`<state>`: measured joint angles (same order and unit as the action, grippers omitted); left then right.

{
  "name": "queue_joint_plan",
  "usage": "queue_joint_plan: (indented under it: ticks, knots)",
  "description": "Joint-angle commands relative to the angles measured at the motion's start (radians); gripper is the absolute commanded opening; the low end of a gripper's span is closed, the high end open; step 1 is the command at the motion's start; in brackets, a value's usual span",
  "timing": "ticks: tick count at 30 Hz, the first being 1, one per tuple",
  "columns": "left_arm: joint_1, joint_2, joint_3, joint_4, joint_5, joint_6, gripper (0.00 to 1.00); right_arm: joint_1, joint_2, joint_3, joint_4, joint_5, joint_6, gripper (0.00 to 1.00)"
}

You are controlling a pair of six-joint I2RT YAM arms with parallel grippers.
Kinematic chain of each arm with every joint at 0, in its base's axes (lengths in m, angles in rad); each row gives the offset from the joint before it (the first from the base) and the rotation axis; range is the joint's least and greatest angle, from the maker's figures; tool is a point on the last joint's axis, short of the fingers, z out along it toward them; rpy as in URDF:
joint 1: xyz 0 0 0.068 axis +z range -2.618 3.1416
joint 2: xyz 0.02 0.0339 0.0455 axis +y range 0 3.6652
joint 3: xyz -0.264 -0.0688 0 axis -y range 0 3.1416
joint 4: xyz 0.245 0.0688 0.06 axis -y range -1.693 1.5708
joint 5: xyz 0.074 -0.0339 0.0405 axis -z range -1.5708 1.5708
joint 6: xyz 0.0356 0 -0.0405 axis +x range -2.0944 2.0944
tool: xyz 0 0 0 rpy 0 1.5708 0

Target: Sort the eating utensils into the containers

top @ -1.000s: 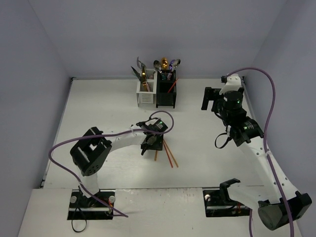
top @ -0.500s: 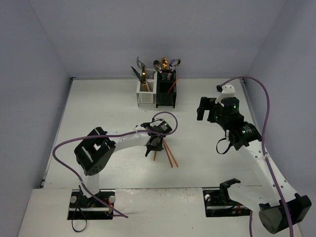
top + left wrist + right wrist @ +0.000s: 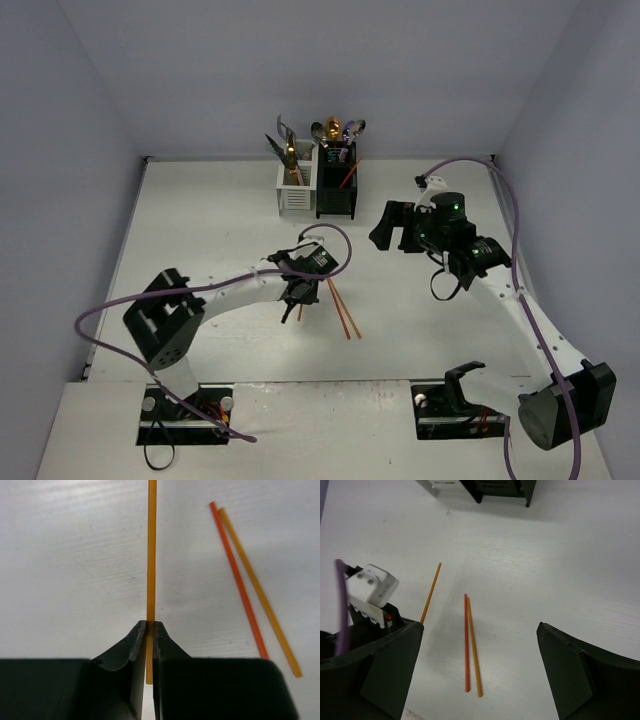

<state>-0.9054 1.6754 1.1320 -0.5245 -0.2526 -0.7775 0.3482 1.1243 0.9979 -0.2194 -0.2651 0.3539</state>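
Top view: left gripper (image 3: 297, 296) sits mid-table, clamped on 1 thin orange chopstick (image 3: 300, 312), of which only a short stub shows at the fingers. Can't tell if it's lifted or touching down. Just right of it, 2 loose orange-red chopsticks (image 3: 343, 311) lie side by side on the white table (image 3: 200, 220). At the far edge there are 2 joined slotted rectangular caddies, the white caddy (image 3: 293, 192) on the left and the black caddy (image 3: 337, 192) on the right. Both hold upright silver and gold cutlery (image 3: 333, 128), but the count is unreadable. 1 orange-red stick (image 3: 348, 176) leans in the black caddy. Right gripper (image 3: 388, 228) is right of centre, well apart from the loose pair.

Left wrist: jaws are closed to the stick's width, biting close to its near end. The stick runs straight out the far side of the frame. The loose pair is to its right, 1 redder stick (image 3: 239, 580) and 1 yellower stick (image 3: 260, 592), close alongside each other and apart from the held one.

Right wrist: fingers are spread wide with nothing between them. On the table beyond them are 3 chopsticks: the held one on the left and the pair in the middle. The feet of both caddies show at the far edge.
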Motion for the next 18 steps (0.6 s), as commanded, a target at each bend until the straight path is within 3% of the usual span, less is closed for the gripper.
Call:
queue_joint_plan:
  ticks: [1,8,12,18]
  knots:
    - [-0.007,-0.269,-0.032,0.18,-0.077,0.134,0.0,0.023,0.031,0.086,0.112,-0.138,0.097,0.95]
    - [-0.007,-0.407,-0.108,0.461,0.039,0.294,0.0,0.13,0.102,0.173,0.208,-0.125,0.12,0.93]
    - [-0.007,-0.429,-0.099,0.507,0.084,0.327,0.0,0.191,0.159,0.211,0.264,-0.103,0.116,0.91]
    - [-0.007,-0.445,-0.075,0.553,0.109,0.348,0.0,0.217,0.235,0.244,0.298,-0.086,0.102,0.77]
